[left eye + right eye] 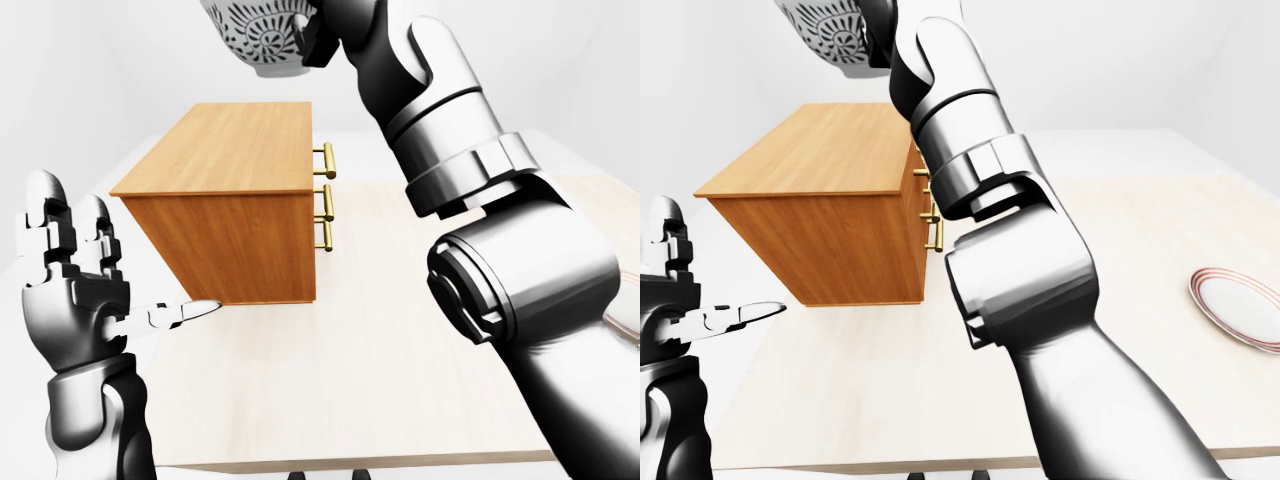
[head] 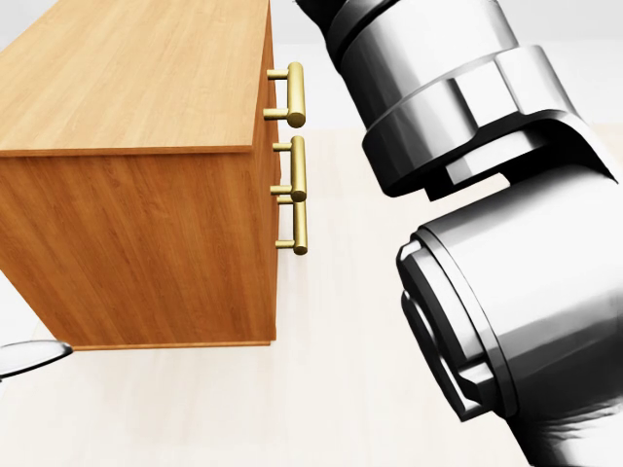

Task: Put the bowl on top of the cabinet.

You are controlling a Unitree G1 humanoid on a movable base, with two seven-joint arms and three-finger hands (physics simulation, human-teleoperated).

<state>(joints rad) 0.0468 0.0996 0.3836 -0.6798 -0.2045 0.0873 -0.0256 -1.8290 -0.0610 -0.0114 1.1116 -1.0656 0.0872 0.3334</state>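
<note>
Pale wooden table (image 1: 380, 360) under plain white walls. Bowl (image 1: 262, 35), white with a dark pattern, is up at the top edge of the left-eye view, held aloft by the right hand (image 1: 318, 40); it hangs above the cabinet (image 1: 230, 200), toward the top's far edge, with clear air between the two. Right-hand fingers are mostly cut off by the frame edge, dark parts lie against the bowl's right side, and I cannot tell how tightly they close. Bowl interior not visible.

Cabinet top is bare, flat wood. Three brass handles (image 2: 292, 161) run down its right face in the head view. Right forearm rises steeply past those handles, close beside them, and fills much of the right half of each view.

Left hand (image 1: 75, 280) stands low at the left, fingers upright and spread, thumb tip pointing at the cabinet's lower near corner; nothing in it.

Plate (image 1: 1240, 308), red-rimmed, lies well to the right near the table's edge in the right-eye view. Broad bare tabletop lies between it and the cabinet.
</note>
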